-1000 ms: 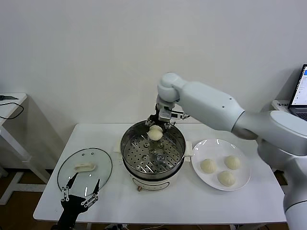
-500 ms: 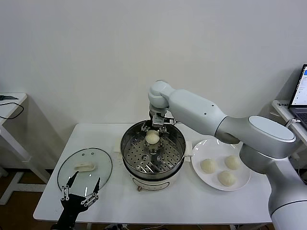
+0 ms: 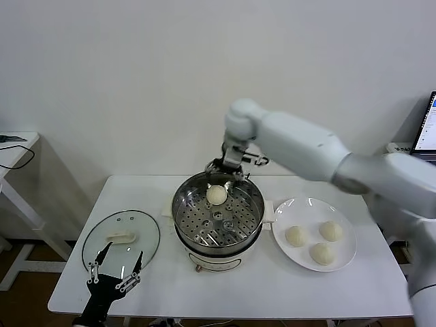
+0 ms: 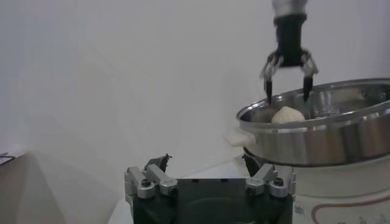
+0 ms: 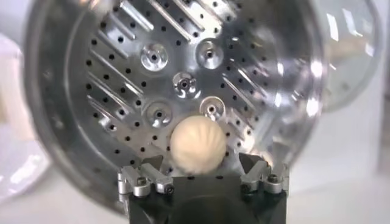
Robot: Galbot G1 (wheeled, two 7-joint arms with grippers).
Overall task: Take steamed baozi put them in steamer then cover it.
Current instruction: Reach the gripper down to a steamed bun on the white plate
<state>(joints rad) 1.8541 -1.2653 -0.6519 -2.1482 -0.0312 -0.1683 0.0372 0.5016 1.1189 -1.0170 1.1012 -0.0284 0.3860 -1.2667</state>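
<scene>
The right gripper point(image 3: 223, 167) stands with jaws spread wide, holding nothing, above the far rim of the steamer point(image 3: 253, 221). One baozi point(image 3: 216, 195) (smooth, cream-white, pleated top) lies directly below the jaws on the perforated steel tray, clear of both fingertips. Three more baozi point(image 3: 296, 236) rest on a white plate point(image 3: 345, 253), well apart. The left gripper point(image 3: 114, 274), jaws also open and empty, is parked well above the near part of the glass cover point(image 3: 139, 235).
</scene>
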